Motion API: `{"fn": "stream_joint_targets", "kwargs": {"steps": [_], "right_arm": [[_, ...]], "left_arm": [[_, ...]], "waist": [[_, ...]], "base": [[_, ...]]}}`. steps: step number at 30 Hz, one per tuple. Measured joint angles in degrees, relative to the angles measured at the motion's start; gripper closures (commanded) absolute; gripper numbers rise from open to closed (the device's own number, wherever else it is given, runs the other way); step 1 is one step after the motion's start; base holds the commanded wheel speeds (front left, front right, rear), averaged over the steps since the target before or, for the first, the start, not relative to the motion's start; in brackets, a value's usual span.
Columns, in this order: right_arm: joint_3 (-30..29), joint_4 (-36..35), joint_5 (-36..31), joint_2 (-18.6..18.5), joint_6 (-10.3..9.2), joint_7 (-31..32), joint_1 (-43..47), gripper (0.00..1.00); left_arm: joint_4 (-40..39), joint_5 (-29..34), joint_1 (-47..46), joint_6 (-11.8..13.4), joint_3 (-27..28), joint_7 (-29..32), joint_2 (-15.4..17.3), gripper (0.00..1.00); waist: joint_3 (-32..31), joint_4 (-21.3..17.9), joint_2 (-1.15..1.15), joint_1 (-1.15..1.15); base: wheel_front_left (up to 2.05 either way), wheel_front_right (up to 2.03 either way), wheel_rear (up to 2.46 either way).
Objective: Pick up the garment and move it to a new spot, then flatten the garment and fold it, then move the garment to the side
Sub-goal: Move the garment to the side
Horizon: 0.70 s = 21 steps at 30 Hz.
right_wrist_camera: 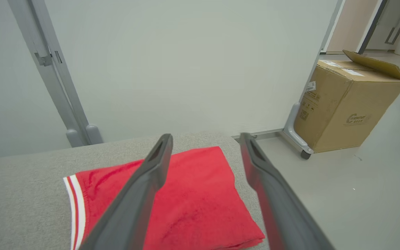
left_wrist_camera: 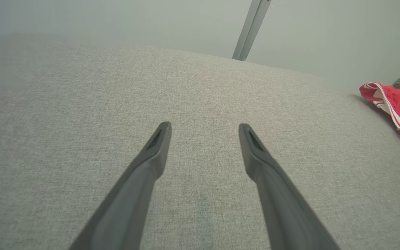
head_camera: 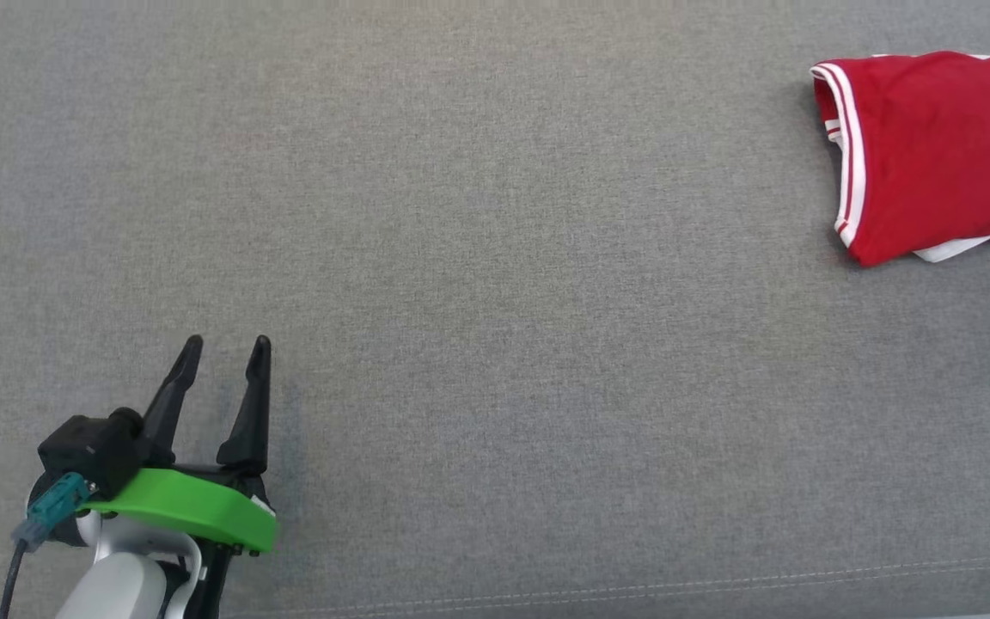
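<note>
Two grippers: both with fingers spread and nothing between them.
Garment: red, folded into a flat packet, garment (head_camera: 933,155) at the far right end of the grey cloth surface (head_camera: 495,301), close to that end's edge; part of it runs out of the head view on the right.
Striped hem: the white-banded striped hem (head_camera: 847,155) faces the middle of the surface; the plain folded edges face the right end.
Long axis: looks to run left to right across the surface, though the cut-off in the head view leaves this unsure.
Right gripper: right gripper (right_wrist_camera: 205,135) raised on the near side of the packet, short of it, fingers pointing toward the wall; not touching the cloth.
Left gripper: left gripper (head_camera: 228,342) low at the near left, over bare cloth, well apart from the garment, which lies off to its right.
Nearer arm: the right, by a wide margin.
Beyond the edge: floor and a cardboard box (right_wrist_camera: 346,107), past the right end.
Stage, as judged: fold done, packet set aside; little left but to draw the right arm clear.
Risk, as judged: a fingertip catching the top layer on the way out could spoil the fold or drag it toward the edge.
</note>
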Motion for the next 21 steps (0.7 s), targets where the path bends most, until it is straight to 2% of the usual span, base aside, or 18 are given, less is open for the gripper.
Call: {"fn": "stream_joint_targets", "kwargs": {"steps": [8, 13, 21], "right_arm": [[4.0, -2.8, -0.4, 8.5, 0.0, -6.9, 8.9, 0.0], [6.1, -3.2, -2.2, 11.5, -0.02, -9.7, 15.5, 0.0], [8.3, -3.7, -4.9, 14.4, -0.08, -10.2, 23.3, 0.0]], "left_arm": [[3.7, 4.5, 0.8, 1.0, 3.6, -0.8, 1.9, 0.0], [5.5, 5.9, 3.7, 1.5, 4.9, -1.0, 2.2, 0.0], [7.4, 6.1, 6.4, 1.8, 6.9, -1.0, 1.5, 0.0]], "waist": [[-4.6, -1.8, 0.0, 0.0], [-7.8, -2.6, 0.0, 0.0], [-11.8, -2.3, 0.0, 0.0]], "base": [[0.0, 0.0, 0.0], [0.0, 0.0, 0.0], [0.0, 0.0, 0.0]]}}
